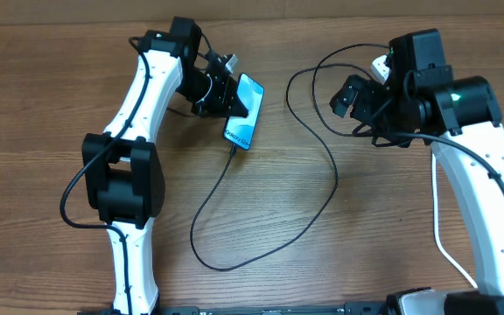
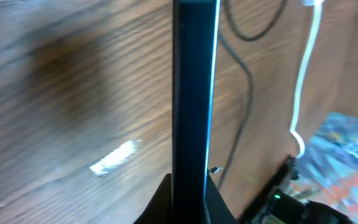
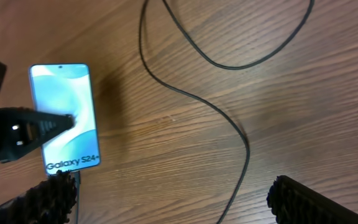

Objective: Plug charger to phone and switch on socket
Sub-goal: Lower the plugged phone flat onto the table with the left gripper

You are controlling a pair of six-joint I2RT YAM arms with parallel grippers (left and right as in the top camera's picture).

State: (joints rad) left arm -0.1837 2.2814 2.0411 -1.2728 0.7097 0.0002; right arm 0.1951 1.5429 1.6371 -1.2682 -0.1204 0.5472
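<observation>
The phone (image 1: 245,108) has a bright blue screen and is held tilted above the wooden table; it also shows in the right wrist view (image 3: 64,112). My left gripper (image 1: 224,94) is shut on its flat faces, and the left wrist view shows the phone edge-on (image 2: 194,93) between the fingers. The black charger cable (image 1: 322,206) runs from the phone's lower short edge in a wide loop to the back right. The socket (image 1: 380,65) is mostly hidden under my right arm. My right gripper (image 1: 346,98) is open and empty above the cable (image 3: 229,118), its fingers spread wide (image 3: 179,208).
The socket's thick white lead (image 2: 302,81) runs down the right side of the left wrist view. The same white lead (image 1: 444,245) runs beside the right arm. Bare wooden table (image 1: 366,245) lies in front, inside and beside the cable loop.
</observation>
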